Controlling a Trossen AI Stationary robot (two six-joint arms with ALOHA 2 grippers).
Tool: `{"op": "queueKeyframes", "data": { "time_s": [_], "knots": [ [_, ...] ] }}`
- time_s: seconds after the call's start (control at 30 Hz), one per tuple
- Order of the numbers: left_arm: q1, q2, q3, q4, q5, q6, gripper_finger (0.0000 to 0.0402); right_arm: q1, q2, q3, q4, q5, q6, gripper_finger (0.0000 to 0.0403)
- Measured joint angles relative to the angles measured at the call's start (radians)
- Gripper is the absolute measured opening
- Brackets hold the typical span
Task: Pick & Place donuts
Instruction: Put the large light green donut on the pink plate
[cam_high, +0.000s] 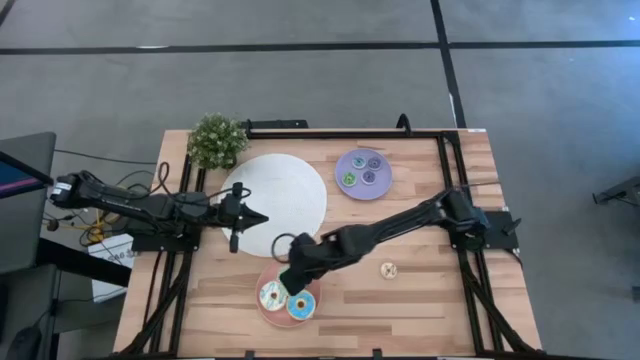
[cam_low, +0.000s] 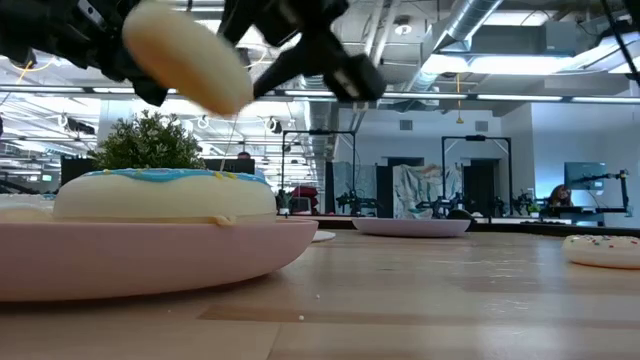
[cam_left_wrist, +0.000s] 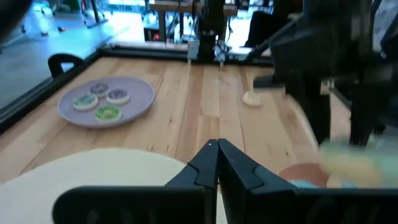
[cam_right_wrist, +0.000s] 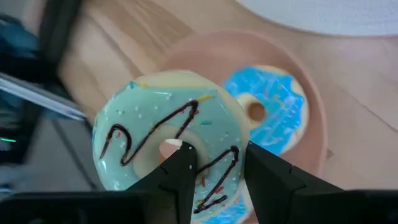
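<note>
Right gripper (cam_right_wrist: 214, 168) hangs over the pink plate (cam_high: 268, 308) at the table's near edge, its fingers pinching one side of the ring of a pale green donut (cam_right_wrist: 171, 152) with dark zigzag icing, one finger through the hole; the donut is held clear above the plate. A light blue donut (cam_right_wrist: 267, 115) lies flat on the same plate, and in the high view two donuts show there. Left gripper (cam_left_wrist: 217, 163) waits over the middle of the large white plate (cam_high: 290, 180), fingers pressed together and holding nothing. Four mini donuts (cam_high: 362, 168) rest on the lilac plate (cam_high: 385, 182) at the far right. One sprinkled donut (cam_high: 389, 269) lies alone on the bare table (cam_high: 440, 300), right of the pink plate. A small potted plant (cam_high: 216, 139) stands at the far left corner.
</note>
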Motion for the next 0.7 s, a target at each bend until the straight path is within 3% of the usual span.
{"op": "queueKeyframes", "data": {
  "time_s": [0.27,0.7],
  "knots": [
    [0.000,-0.109,0.000,-0.025,-0.001,0.000,0.0000,0.000,0.194,0.255,-0.186,-0.118,-0.030,0.0118],
    [-0.001,-0.192,0.000,-0.117,0.008,0.001,0.0000,-0.015,0.253,0.321,-0.219,-0.120,-0.047,0.0122]
  ]
}}
